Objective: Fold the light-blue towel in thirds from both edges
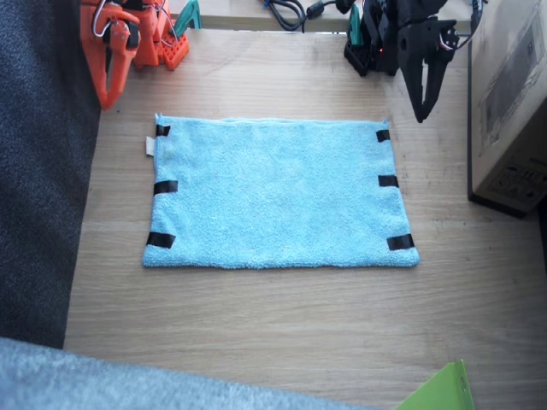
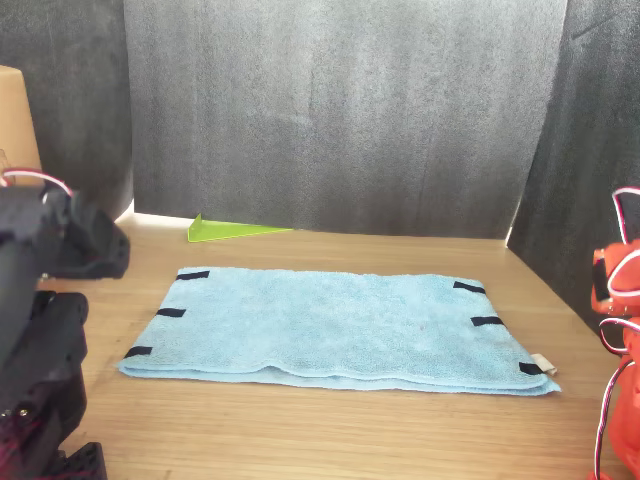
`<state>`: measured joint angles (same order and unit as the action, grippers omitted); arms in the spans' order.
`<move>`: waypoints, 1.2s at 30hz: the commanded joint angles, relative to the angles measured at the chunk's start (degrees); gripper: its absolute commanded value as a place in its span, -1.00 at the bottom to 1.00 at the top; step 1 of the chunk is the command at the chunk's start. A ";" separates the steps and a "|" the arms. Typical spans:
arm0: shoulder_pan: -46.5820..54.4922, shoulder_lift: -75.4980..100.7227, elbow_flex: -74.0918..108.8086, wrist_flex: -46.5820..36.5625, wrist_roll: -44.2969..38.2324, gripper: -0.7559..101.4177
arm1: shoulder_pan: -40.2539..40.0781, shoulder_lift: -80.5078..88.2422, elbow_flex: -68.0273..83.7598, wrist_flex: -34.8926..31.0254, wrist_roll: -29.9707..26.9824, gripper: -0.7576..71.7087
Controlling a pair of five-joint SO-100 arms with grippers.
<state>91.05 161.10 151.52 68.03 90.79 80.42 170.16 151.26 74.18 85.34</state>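
Observation:
The light-blue towel (image 1: pixel 278 192) (image 2: pixel 330 325) lies spread flat on the wooden table (image 1: pixel 282 333). Each short edge carries three black tape strips (image 1: pixel 165 186) (image 1: pixel 388 180), and a small white tag (image 1: pixel 149 146) (image 2: pixel 542 363) sticks out at one corner. My left gripper (image 1: pixel 423 111), black, hangs shut just beyond the towel's far corner, with nothing in it. The right gripper (image 1: pixel 109 98), orange, is shut and empty, a short way past the corner by the tag. In the front view only the black arm's body (image 2: pixel 40 300) and the orange arm's body (image 2: pixel 620 330) show.
A cardboard box (image 1: pixel 513 102) stands close beside the left arm. Dark grey fabric (image 1: pixel 38 171) borders the table on the right arm's side. A green sheet (image 1: pixel 440 391) (image 2: pixel 235 230) lies at the near edge, and cables (image 1: pixel 286 13) run along the back.

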 commanded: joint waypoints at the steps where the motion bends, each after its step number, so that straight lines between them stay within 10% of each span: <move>1: 0.26 -9.40 -8.88 0.79 2.46 -0.99 | 2.81 -13.45 -11.78 2.02 -0.35 -0.98; 9: -0.44 -26.37 -23.55 5.10 3.43 -0.99 | 5.36 -47.20 -37.53 5.98 -13.36 -0.98; 36: -2.90 -49.13 -31.90 4.92 3.69 -0.56 | 17.49 -88.51 -55.90 7.91 -4.22 -0.47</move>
<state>88.07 110.74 120.50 73.04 94.13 95.62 80.33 96.06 82.44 80.07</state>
